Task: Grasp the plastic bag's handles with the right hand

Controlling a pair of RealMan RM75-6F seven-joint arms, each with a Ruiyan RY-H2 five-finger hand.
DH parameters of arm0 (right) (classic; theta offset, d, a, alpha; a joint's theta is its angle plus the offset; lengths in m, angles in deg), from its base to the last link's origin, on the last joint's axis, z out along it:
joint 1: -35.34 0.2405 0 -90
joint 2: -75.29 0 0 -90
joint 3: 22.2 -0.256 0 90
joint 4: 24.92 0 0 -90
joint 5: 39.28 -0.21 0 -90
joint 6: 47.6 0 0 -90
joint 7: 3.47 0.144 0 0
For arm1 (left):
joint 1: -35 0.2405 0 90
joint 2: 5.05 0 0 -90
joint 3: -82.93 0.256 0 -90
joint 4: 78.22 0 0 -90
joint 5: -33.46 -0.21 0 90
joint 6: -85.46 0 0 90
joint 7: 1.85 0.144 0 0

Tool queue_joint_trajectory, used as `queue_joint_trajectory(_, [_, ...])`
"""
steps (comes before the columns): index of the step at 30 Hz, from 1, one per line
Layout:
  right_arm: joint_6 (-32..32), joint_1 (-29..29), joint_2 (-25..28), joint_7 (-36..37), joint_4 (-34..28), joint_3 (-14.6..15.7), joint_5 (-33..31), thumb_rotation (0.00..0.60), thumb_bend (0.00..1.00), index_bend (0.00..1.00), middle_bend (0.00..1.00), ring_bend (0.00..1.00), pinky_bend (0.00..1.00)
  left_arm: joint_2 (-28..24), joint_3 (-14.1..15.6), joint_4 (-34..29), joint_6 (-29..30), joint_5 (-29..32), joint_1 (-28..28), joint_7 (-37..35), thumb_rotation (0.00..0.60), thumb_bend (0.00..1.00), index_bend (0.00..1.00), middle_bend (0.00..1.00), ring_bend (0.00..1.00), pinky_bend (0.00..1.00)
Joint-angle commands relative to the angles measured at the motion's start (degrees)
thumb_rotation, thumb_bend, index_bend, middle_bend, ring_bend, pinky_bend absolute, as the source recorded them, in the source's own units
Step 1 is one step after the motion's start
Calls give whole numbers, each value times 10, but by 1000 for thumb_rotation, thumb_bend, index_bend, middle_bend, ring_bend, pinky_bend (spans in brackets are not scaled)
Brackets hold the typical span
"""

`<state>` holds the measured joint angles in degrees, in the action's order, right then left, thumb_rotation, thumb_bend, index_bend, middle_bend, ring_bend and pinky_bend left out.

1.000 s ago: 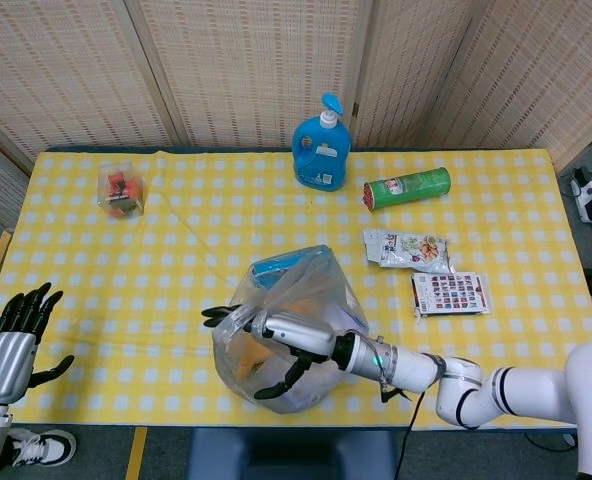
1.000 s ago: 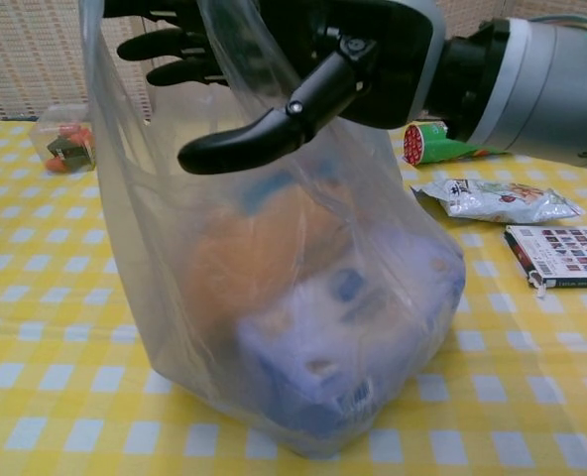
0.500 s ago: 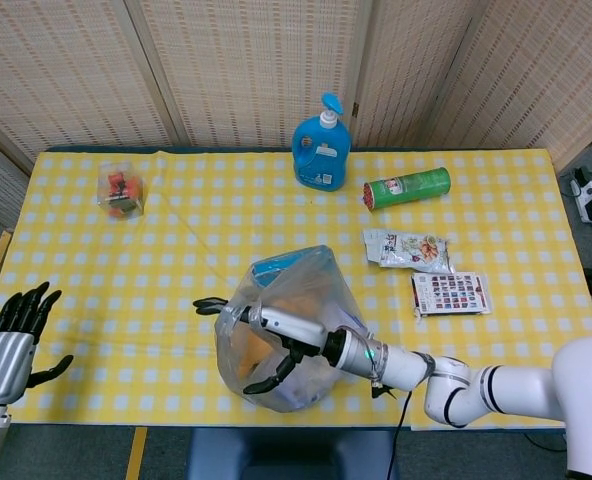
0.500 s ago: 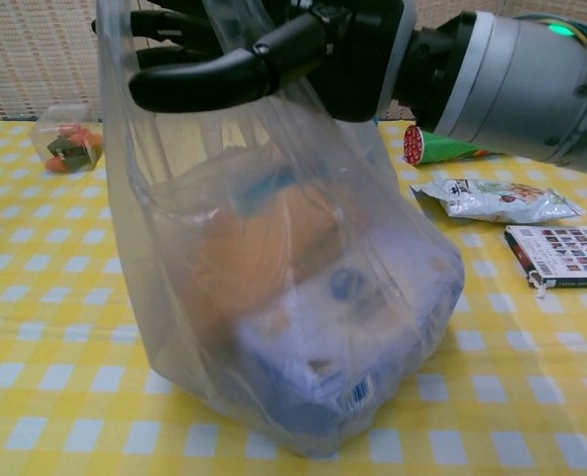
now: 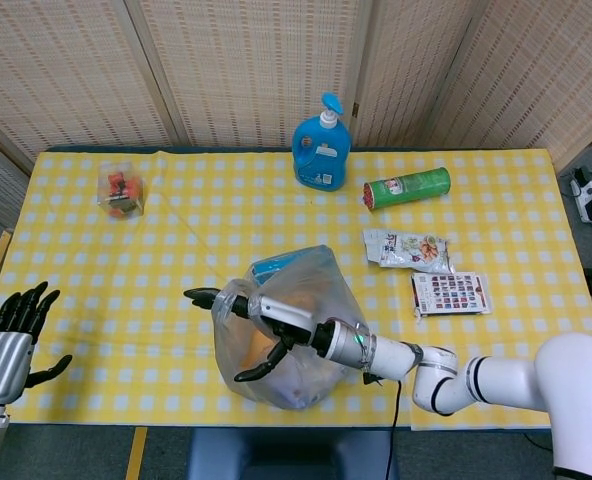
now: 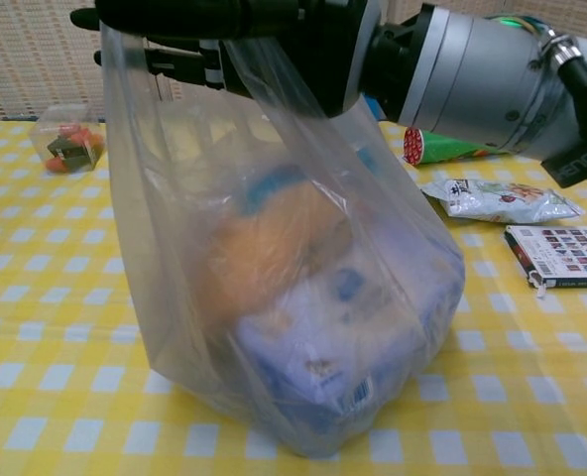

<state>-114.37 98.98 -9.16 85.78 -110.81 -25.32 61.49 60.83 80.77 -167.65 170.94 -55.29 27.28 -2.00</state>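
A clear plastic bag (image 5: 296,330) stands near the table's front edge, holding an orange item and a blue-and-white carton (image 6: 323,337). My right hand (image 5: 266,322) reaches leftward across the bag's top. Its fingers (image 5: 201,296) lie straight and its thumb (image 5: 251,372) is spread wide below them. In the chest view the right hand (image 6: 274,25) fills the top edge, and the bag's (image 6: 175,198) upper film hangs against its fingers. The handles cannot be made out apart from that film. My left hand (image 5: 11,335) hovers off the table's left front corner with fingers apart, holding nothing.
A blue pump bottle (image 5: 322,145) stands at the back. A green can (image 5: 407,187), a snack packet (image 5: 408,249) and a flat printed box (image 5: 450,293) lie right of the bag. A small clear box (image 5: 121,188) sits at the far left.
My right hand has slid further left across the bag's top, with its fingers stretched straighter. In the chest view the thumb has risen out of the bag's front. The left hand stayed put.
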Motion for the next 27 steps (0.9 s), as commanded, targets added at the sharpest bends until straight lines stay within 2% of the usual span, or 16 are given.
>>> queue_joint_trajectory(1, [1,4,-3,4,2,-1,0,600,209,0,0,0,0,0,0,0,0,0,0,1,600,222,0,0,35,0])
queue_joint_trajectory(12, [2,10,-16,42,8,-10,-17,600,204,0,0,0,0,-2,0,-1,0,-1,0,-3,600,222,0,0,36,0])
queue_joint_trajectory(18, [8,16,-27,107,22,-9,-24,600,204,0,0,0,0,-3,0,-1,3,-3,1,-5,600,221,0,0,36,0])
queue_joint_trajectory(27, [3,22,-36,136,41,-12,-22,600,204,0,0,21,0,-3,0,2,2,-1,1,-8,600,221,0,0,35,0])
